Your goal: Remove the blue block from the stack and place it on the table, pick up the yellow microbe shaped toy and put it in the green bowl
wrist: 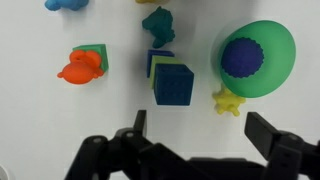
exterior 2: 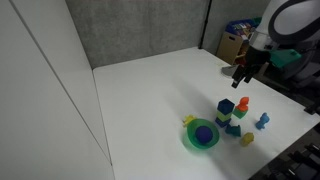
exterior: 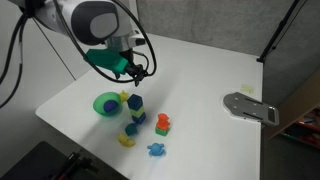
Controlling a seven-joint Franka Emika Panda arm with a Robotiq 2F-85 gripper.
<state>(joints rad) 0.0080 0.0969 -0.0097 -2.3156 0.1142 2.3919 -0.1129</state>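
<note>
The dark-blue block (wrist: 173, 84) tops the stack, over a green cube (exterior: 137, 115); it shows in both exterior views (exterior: 136, 103) (exterior 2: 226, 107). The yellow microbe toy (wrist: 229, 101) lies on the white table (exterior: 200, 70), touching the rim of the green bowl (wrist: 275, 45), and shows in both exterior views (exterior: 124, 97) (exterior 2: 188, 120). The bowl (exterior: 100, 97) (exterior 2: 190, 139) holds a dark-blue spiky ball (wrist: 241, 57). My gripper (wrist: 200, 130) is open and empty. It hovers above the table just beside the stack (exterior: 135, 70) (exterior 2: 241, 75).
An orange toy on a green block (wrist: 85, 63) stands next to the stack. A teal toy (wrist: 160, 27), a second yellow toy (exterior: 126, 140) and a light-blue toy (exterior: 157, 150) lie nearby. A grey metal plate (exterior: 250, 107) sits near the table edge.
</note>
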